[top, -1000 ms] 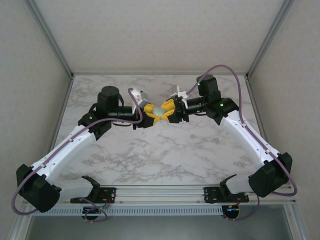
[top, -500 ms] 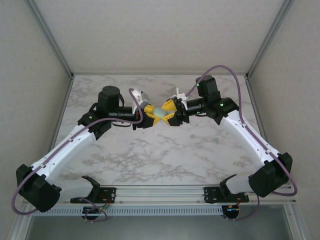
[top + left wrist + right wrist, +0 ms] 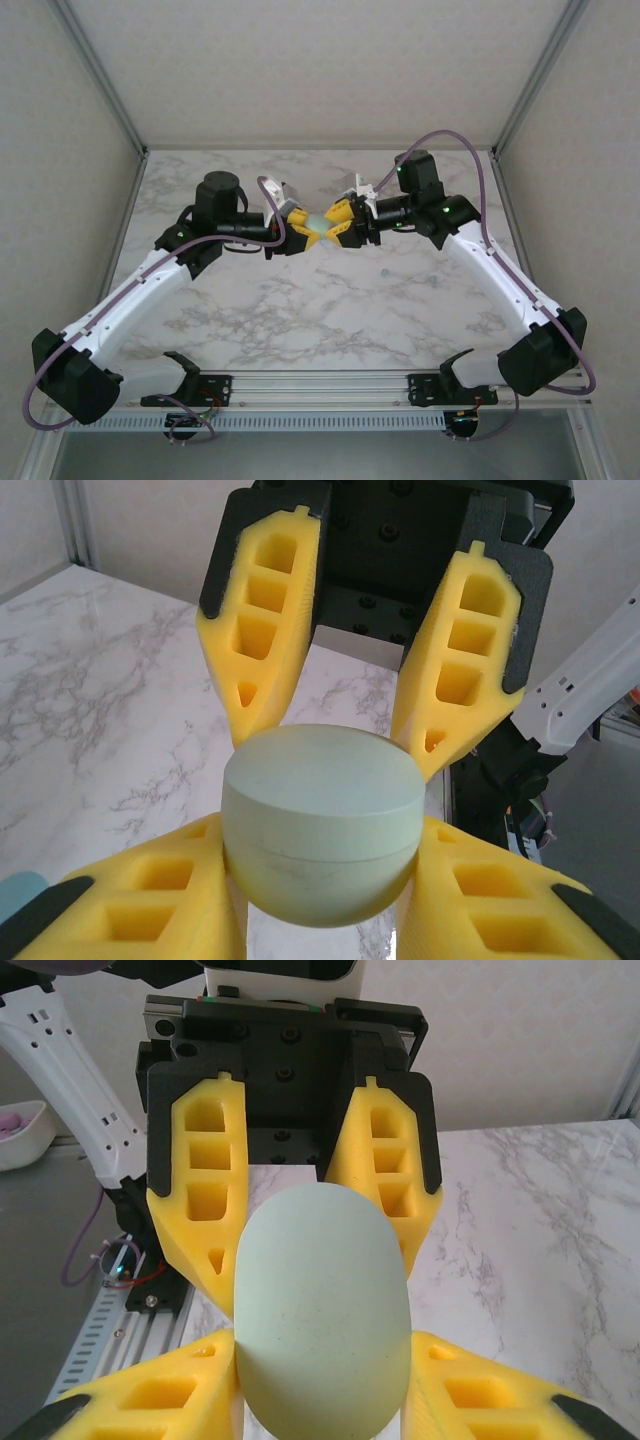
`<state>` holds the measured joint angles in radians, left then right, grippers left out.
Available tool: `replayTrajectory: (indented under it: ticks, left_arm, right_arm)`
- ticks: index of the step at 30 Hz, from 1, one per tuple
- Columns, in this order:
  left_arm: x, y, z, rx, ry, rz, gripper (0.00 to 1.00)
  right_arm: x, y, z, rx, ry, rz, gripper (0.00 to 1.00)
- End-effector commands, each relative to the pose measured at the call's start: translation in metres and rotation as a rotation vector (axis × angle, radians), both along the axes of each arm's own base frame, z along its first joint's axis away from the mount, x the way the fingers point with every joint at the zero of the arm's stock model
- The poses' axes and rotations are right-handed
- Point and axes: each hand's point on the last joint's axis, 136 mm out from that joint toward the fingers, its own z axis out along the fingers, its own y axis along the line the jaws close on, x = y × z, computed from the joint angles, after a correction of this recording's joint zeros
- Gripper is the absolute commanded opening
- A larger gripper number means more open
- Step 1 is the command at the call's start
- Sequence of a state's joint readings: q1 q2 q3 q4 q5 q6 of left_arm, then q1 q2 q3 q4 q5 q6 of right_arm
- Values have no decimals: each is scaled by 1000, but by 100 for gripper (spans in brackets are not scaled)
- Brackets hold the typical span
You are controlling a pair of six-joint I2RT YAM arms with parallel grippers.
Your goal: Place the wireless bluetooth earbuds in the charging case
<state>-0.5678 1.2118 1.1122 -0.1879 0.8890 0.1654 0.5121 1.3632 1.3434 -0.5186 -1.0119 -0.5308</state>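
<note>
Left hand (image 3: 302, 233): pinching one end of the charging case (image 3: 320, 820), a finger on each side.
Charging case: shut, held above the desk (image 3: 330, 300) between both hands.
Right hand (image 3: 337, 222): pinching the opposite end.
Handling: probably light, hard and slippery; best gripped on the broad flanks, clear of the lid seam.

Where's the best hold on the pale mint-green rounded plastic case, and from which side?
Pinch the pale mint-green rounded plastic case across its narrow width, on the two long curved sides, coming end-on like the left gripper. Its oval outline is longer than wide, so this should seat it, leaving the far end free.
</note>
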Motion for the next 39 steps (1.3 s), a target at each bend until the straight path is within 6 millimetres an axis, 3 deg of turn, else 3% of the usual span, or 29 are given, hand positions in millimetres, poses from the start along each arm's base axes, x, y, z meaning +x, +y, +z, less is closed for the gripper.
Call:
replayTrajectory:
  ticks: [1, 6, 21, 33, 39]
  left_arm:
    - [-6, -3, 16, -23, -32, -34, 40]
    - [-5, -4, 16, -25, -24, -35, 46]
    - [-4, -7, 16, -28, -6, -38, 49]
    - [-1, -10, 14, -29, 9, -35, 39]
    - [1, -7, 13, -32, -22, -2, 29]
  right_arm:
    - [-1, 1, 9, 29, -10, 10, 36]
    - [-2, 1, 12, 41, -21, 13, 35]
    - [-2, 1, 10, 40, -20, 11, 36]
    - [-3, 1, 8, 36, -26, 13, 37]
    - [-3, -1, 16, 37, -10, -16, 46]
